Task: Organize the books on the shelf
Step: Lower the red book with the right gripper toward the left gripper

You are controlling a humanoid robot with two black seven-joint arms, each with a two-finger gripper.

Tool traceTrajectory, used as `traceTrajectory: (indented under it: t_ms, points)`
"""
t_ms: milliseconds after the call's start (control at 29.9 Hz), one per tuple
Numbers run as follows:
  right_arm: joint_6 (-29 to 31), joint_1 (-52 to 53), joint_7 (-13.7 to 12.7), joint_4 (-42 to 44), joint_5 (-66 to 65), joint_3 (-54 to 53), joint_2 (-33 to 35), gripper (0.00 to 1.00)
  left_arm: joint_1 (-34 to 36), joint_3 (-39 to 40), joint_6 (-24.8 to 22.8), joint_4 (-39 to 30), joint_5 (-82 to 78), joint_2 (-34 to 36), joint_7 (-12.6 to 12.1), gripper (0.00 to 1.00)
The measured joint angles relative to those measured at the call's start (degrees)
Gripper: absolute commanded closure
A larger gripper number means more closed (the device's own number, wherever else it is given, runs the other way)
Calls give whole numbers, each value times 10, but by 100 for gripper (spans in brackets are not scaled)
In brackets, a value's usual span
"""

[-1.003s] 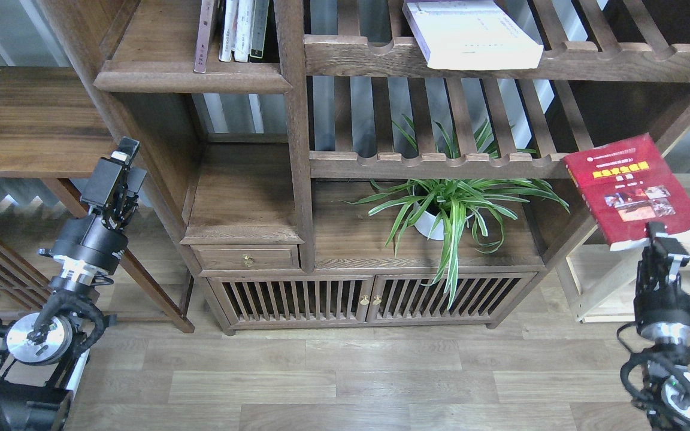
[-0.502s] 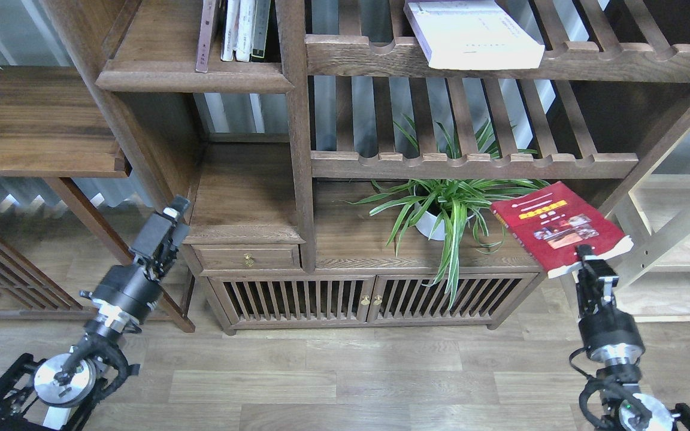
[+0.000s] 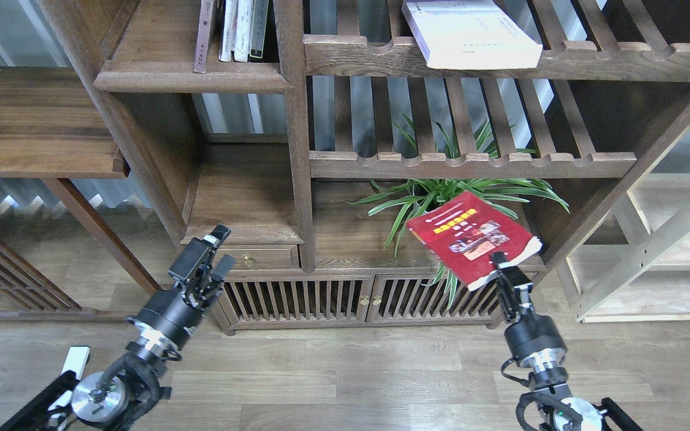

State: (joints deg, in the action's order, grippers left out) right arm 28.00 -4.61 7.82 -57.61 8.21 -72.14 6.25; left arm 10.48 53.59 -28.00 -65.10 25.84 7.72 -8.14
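Note:
My right gripper (image 3: 502, 267) is shut on the near corner of the red book (image 3: 471, 236) and holds it tilted in the air, in front of the potted plant and the low cabinet. My left gripper (image 3: 214, 258) is open and empty, just in front of the small drawer. The thick white-lavender book (image 3: 471, 33) lies flat on the top slatted shelf. The maroon-brown book (image 3: 204, 36) stands upright on the solid dark shelf (image 3: 192, 78) at the upper left, beside thin white and black books (image 3: 243, 30).
A potted spider plant (image 3: 441, 197) stands on the cabinet top behind the red book. Slatted shelves (image 3: 471, 163) are above it. Cabinet doors (image 3: 357, 299) are below. A lighter wooden rack (image 3: 650, 251) stands right; a dark side table (image 3: 39, 161) left.
Both arms have swung down and toward the middle. The red book has travelled with my right gripper from the right rack down and left, to in front of the plant.

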Motion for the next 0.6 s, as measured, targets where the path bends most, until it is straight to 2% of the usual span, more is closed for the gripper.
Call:
traceTrajectory:
  t_ms: [301, 602]
  points:
    - [0, 24, -1, -16, -24, 55, -41, 92, 20, -87, 0, 8, 154, 26, -3, 1]
    - [0, 45, -1, -26, -33, 123, -62, 92, 18, -110, 0, 6, 171, 19, -3, 1]
